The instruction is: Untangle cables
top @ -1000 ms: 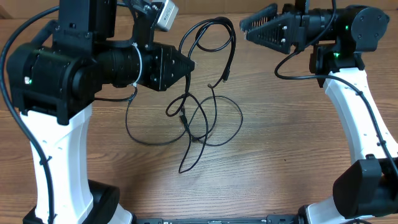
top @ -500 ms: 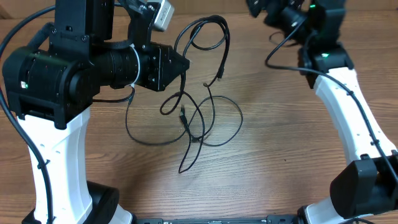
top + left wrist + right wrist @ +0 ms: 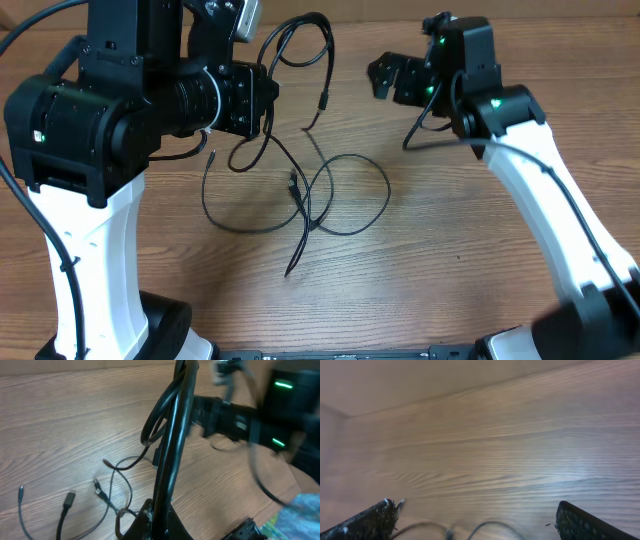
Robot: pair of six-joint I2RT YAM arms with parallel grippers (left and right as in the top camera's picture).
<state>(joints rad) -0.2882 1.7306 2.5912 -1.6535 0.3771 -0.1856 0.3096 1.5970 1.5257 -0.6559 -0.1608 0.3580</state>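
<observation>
Right wrist: cables (image 3: 422,523) blurred, cut off btm.

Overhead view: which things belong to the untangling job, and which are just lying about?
Job: cables; left gripper, shut on the cables, lifting a loop; right gripper, open and empty.
Lying about: table; wire on the right arm.
</observation>
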